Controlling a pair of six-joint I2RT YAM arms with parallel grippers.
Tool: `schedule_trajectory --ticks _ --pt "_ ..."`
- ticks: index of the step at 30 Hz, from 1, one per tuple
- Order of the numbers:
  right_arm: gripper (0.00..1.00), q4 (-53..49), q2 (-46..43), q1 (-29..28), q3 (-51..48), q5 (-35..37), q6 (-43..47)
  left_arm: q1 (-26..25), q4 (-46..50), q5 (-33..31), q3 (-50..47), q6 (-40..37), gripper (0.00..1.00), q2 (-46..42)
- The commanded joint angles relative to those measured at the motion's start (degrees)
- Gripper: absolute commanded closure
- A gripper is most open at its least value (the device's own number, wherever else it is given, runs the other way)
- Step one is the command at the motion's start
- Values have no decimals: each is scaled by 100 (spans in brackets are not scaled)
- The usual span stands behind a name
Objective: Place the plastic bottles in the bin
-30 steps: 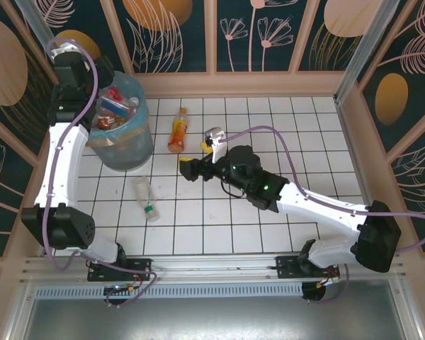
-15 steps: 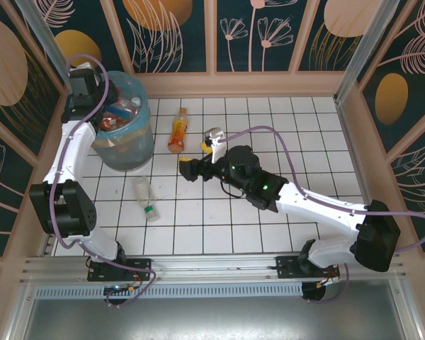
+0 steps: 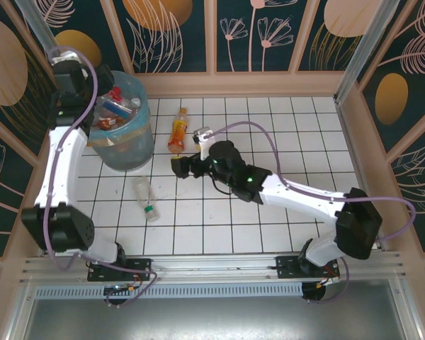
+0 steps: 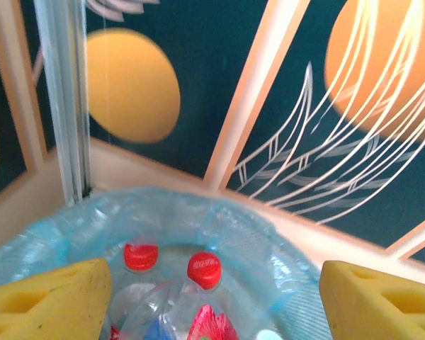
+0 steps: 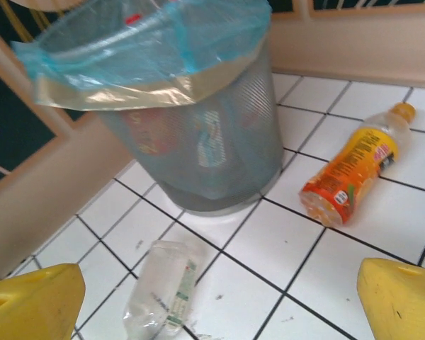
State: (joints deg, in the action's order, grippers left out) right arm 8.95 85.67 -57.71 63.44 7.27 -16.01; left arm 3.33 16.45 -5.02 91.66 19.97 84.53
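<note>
The bin (image 3: pixel 125 142) stands at the far left, lined with a light-blue bag and holding several bottles; two red caps (image 4: pixel 204 269) show inside it. My left gripper (image 4: pixel 216 304) hangs open over the bin's (image 4: pixel 198 212) left rim with nothing between its yellow fingers (image 4: pixel 49 297). An orange-labelled bottle (image 3: pixel 177 132) lies on the tiles right of the bin. A crushed clear bottle (image 3: pixel 146 198) lies in front of it. My right gripper (image 3: pixel 185 153) is open and empty, well above the tiles, facing the bin (image 5: pixel 198 134), the orange bottle (image 5: pixel 350 177) and the clear bottle (image 5: pixel 163 290).
Dark teal patterned walls (image 3: pixel 241 83) close in the white tiled floor (image 3: pixel 283 134) at the back and sides. The right arm's purple cable (image 3: pixel 269 145) loops above the tiles. Open floor lies to the right of the orange bottle.
My right gripper has moved left, closer to the bin and the two bottles on the floor. The left wrist swayed a little over the bin's rim and came back.
</note>
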Motion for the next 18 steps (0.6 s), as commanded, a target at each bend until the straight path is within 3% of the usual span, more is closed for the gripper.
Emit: schedule_trajectory --ticks 1,5,9,12,18 --pt "1 -710 494 101 689 493 -260 -13 -217 -9 -331 -59 23 -784" --pt "1 -1236 1261 459 1481 307 -593 -56 -629 760 -1387 -9 26 -1692" --pt "1 -1317 2019 897 2084 -295 -897 -458 -1186 1517 -2628 -92 27 -2589" --pt "1 -1304 2622 1156 2521 -567 -1034 -903 -1398 1821 -3454 -199 28 -3176" --pt "1 -1668 3888 1346 3716 -818 -983 -1010 -1685 2543 -5026 -211 28 -4200"
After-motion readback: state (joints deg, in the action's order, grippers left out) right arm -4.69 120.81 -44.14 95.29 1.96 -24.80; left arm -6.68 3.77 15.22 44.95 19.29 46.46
